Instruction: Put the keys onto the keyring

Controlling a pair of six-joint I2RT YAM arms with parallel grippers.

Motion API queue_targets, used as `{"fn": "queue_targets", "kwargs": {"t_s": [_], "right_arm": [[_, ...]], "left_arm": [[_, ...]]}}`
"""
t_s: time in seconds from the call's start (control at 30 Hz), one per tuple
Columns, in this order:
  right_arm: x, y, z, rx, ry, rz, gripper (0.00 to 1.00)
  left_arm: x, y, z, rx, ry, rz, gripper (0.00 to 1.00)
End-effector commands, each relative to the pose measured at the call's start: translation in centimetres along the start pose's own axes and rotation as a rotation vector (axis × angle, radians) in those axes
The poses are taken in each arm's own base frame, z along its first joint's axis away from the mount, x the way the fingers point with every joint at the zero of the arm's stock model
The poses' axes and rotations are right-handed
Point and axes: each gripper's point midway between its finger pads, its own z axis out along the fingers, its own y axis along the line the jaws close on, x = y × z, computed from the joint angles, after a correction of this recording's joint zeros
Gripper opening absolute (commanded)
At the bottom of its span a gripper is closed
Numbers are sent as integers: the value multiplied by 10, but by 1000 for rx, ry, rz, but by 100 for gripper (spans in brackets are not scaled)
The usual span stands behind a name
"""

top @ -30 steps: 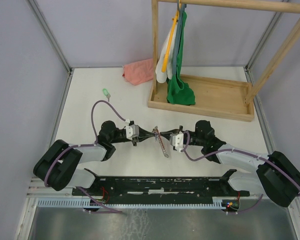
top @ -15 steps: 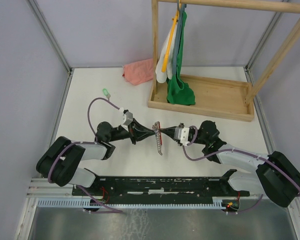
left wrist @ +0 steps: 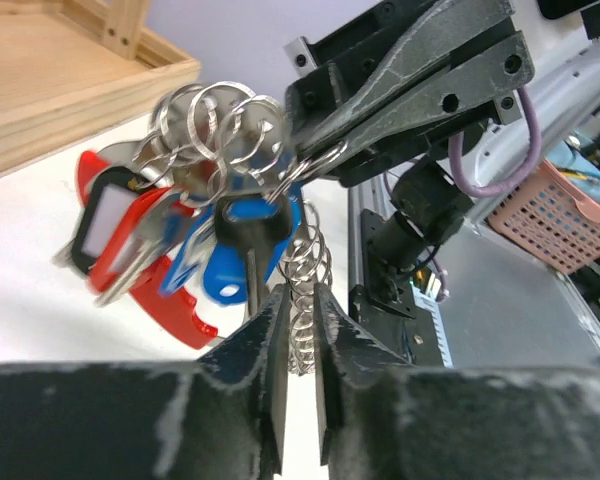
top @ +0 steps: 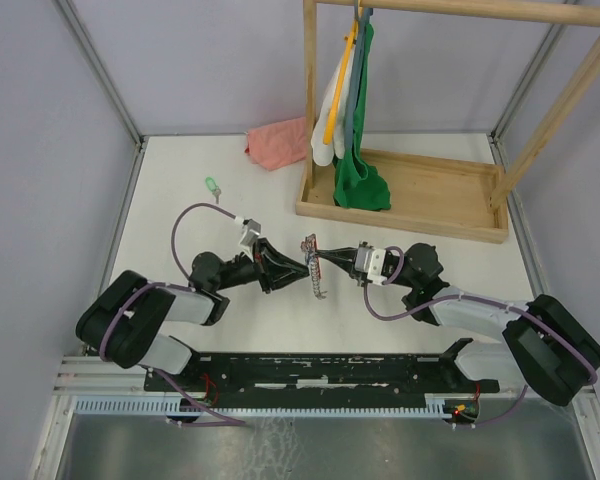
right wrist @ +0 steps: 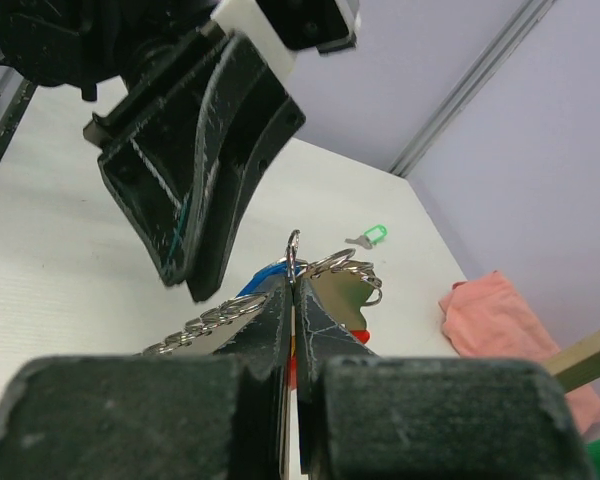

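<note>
The keyring [top: 312, 268] hangs between both grippers above the table, its silvery chain strip [top: 318, 290] dangling. My left gripper [top: 302, 266] is opening at that chain strip [left wrist: 302, 320]. My right gripper [top: 323, 263] is shut on a metal ring [right wrist: 292, 250] of the keyring; it also shows in the left wrist view [left wrist: 320, 150]. The blue key [left wrist: 252, 220] hangs in the bunch beside the red strap [left wrist: 175, 312]. The light green key [top: 212, 186] lies alone on the table at the far left, also seen in the right wrist view [right wrist: 373, 235].
A pink cloth [top: 277, 143] lies at the back of the table. A wooden rack with a tray base [top: 430, 205] stands at the back right, with green and white cloths [top: 355, 110] hanging from its rail. Pale lavender walls close in the sides.
Both grippers have carried the keyring a little higher. The left wrist has rolled.
</note>
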Motion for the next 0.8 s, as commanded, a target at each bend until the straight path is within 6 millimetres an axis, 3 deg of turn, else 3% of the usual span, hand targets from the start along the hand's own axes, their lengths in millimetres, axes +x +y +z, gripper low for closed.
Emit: {"fn": "queue_targets", "kwargs": {"t_s": [0.0, 0.07, 0.2, 0.3, 0.43, 0.77], "right_arm": [[-16, -2, -4, -9, -21, -39, 1], [-15, 2, -6, -27, -6, -46, 1], [-14, 9, -8, -84, 22, -55, 1], [-18, 12, -8, -108, 14, -66, 1], [-28, 13, -6, -141, -8, -85, 1], [-41, 17, -6, -194, -31, -111, 1]], "left_arm": [[-30, -16, -11, -10, -91, 198, 32], [-30, -11, -15, -60, -33, 291, 36], [-53, -14, -26, -142, -77, 515, 42], [-63, -29, -25, -88, -112, 590, 43], [-69, -31, -14, -29, -87, 637, 43], [-52, -32, -3, 110, 28, 680, 35]]}}
